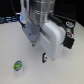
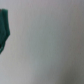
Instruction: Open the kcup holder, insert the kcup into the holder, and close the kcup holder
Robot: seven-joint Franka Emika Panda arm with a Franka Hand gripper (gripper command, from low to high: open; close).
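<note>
Kcup (image 1: 18, 65) sits loose on the tabletop (image 1: 10, 45), toward the exterior view's left, apart from the arm. Holder not in view. Pincer (image 1: 44, 57) state: open. Judged: everything remains undone.

The arm (image 1: 50, 30) wears smooth white plastic shells with a soft sheen and a silvery, metal-looking cylinder above. The desk (image 1: 15, 45) looks matt, pale and even. At seven o'clock, the kcup (image 1: 18, 65) has a glossy green top.
</note>
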